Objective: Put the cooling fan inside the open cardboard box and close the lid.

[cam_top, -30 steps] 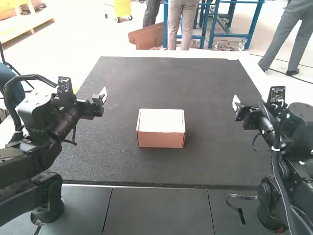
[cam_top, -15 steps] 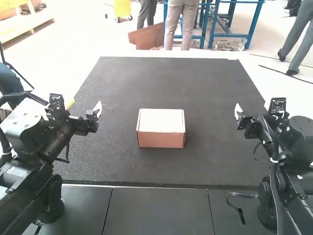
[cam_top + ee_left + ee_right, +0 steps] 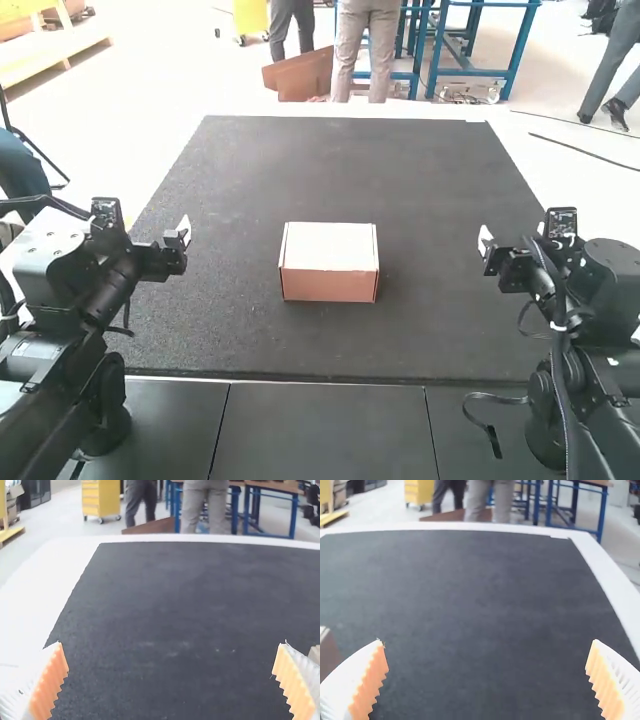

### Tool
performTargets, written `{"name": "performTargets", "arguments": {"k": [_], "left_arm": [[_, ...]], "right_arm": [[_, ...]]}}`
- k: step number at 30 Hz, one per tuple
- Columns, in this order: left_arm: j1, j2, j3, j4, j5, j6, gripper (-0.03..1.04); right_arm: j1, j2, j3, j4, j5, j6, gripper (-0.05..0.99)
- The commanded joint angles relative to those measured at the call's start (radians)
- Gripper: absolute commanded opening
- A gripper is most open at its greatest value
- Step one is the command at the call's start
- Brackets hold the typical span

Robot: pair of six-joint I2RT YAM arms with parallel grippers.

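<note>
A brown cardboard box (image 3: pixel 329 262) sits in the middle of the black mat (image 3: pixel 400 170), its lid shut flat. My left gripper (image 3: pixel 180 240) hovers to the left of the box, well apart from it, open and holding nothing. In the left wrist view its orange-padded fingers (image 3: pixel 47 685) stand wide apart over bare mat, with a corner of the box (image 3: pixel 315 654) at the edge. My right gripper (image 3: pixel 490 255) hangs to the right of the box, open and holding nothing. The right wrist view has its gripper (image 3: pixel 485 685) spread over the mat and a sliver of the box (image 3: pixel 326 655).
The mat covers most of the white table (image 3: pixel 130 150), with a pale border around it. A dark strip (image 3: pixel 320 430) runs along the front edge between the two arm bases.
My left arm has drawn back to the left and lower, away from the box. The right gripper has shifted only slightly. The box has stayed put.
</note>
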Motion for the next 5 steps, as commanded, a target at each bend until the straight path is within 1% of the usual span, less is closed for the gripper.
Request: {"name": "performTargets", "arguments": {"k": [1,3,5], "left_arm": [[0.016,-0.013,-0.007,0.013,0.007,0.012,0.97],[0.017,-0.013,-0.007,0.022,0.007,0.012,0.97],[0.013,-0.013,-0.007,0.023,0.008,0.026,0.97]], "right_arm": [[-0.010,-0.009,-0.004,-0.011,0.014,-0.012,0.91],[-0.010,-0.009,-0.004,-0.014,0.013,-0.026,0.91],[-0.009,-0.009,-0.004,-0.013,0.013,-0.026,0.91]]}}
